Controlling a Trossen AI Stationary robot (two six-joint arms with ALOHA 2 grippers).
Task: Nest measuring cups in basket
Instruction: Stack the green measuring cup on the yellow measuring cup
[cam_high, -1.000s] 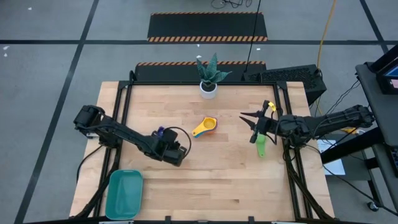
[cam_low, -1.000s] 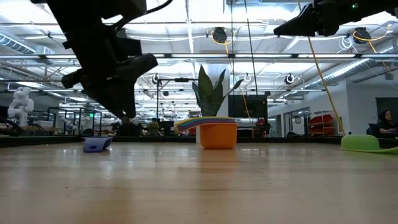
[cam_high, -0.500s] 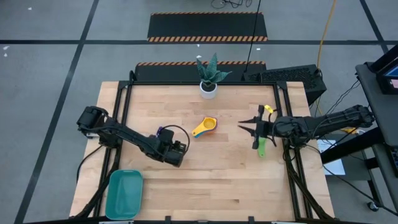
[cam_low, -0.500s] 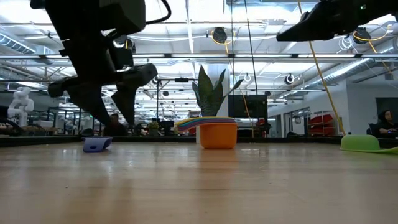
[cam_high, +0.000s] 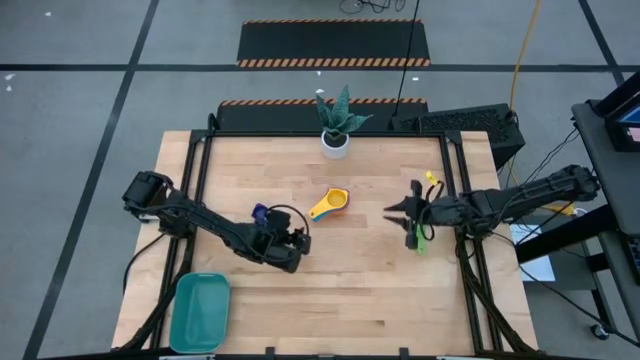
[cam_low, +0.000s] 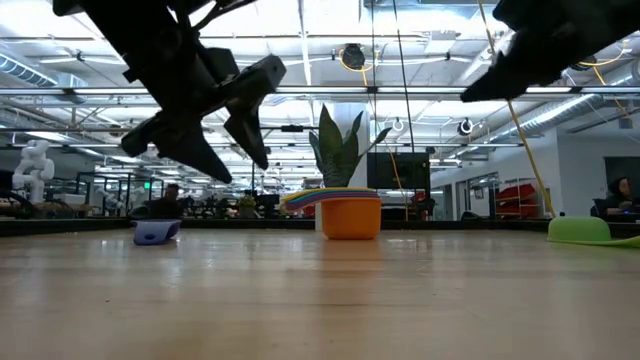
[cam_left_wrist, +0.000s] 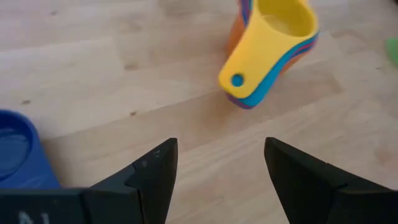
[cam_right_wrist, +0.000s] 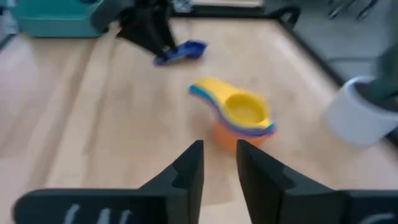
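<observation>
The navy cup (cam_left_wrist: 15, 152) is running off the left wrist view's edge. The right arm is hiding most of the green cup (cam_high: 421, 243) from above.

Left pincer (cam_left_wrist: 217, 180): both dark fingers (cam_left_wrist: 152, 171) spread wide, nothing between them, bare wooden desk (cam_left_wrist: 112, 68) beneath. Ahead of the pincer, a nested stack of measuring cups (cam_left_wrist: 270, 46), yellow on top, handles pointing toward it. Beside one finger, a navy cup (cam_left_wrist: 18, 152), partly cut off.
</observation>
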